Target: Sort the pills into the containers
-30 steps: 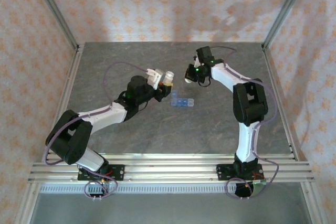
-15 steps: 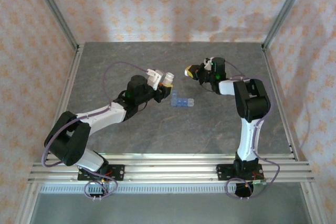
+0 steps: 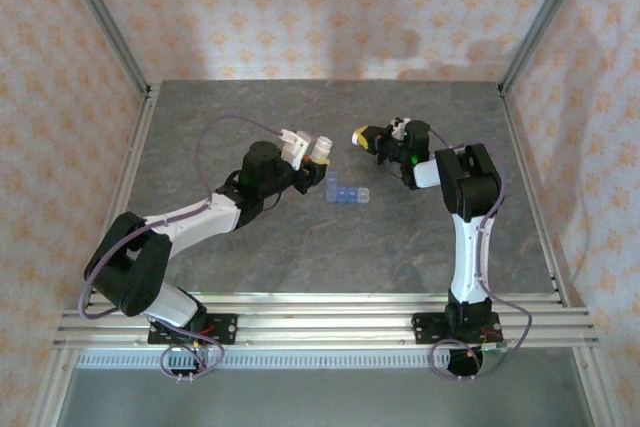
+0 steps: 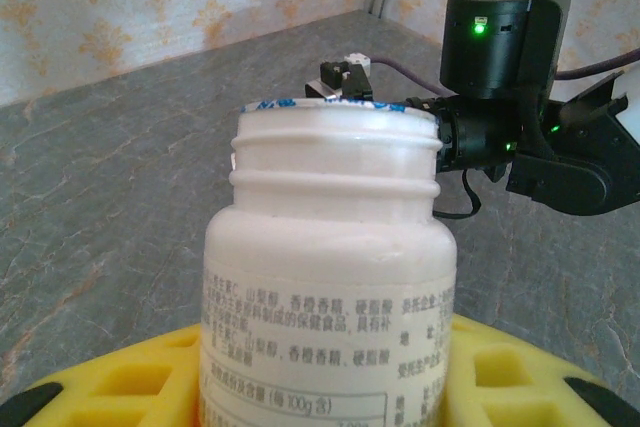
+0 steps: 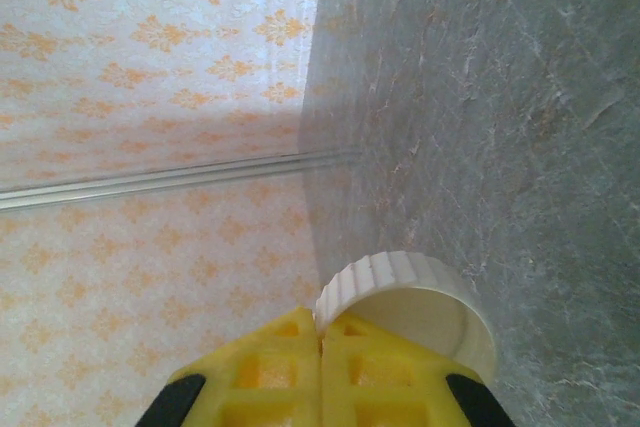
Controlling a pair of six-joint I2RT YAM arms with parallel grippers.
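Observation:
A white pill bottle (image 4: 330, 277) stands uncapped, with a foil seal on its mouth, between the yellow fingers (image 4: 120, 382) of my left gripper (image 4: 330, 387), which is shut on it. In the top view the left gripper (image 3: 316, 153) holds the bottle (image 3: 322, 146) tilted, just left of and behind the containers (image 3: 346, 194), a small light-blue pill box on the table. My right gripper (image 5: 320, 332) is shut on the rim of the bottle's white ribbed cap (image 5: 405, 292). It hangs above the table (image 3: 360, 136), just right of the bottle. The pills are hidden.
The grey stone-pattern table (image 3: 300, 257) is fenced by patterned walls and aluminium posts (image 3: 535, 27). The right arm's wrist (image 4: 500, 67) shows close behind the bottle's mouth in the left wrist view. A rail (image 3: 320, 312) carries both arm bases at the near edge.
The right arm has folded its wrist round to the right, so the gripper now points left; the cap has stayed in it, at nearly the same spot. The left arm and bottle have not moved.

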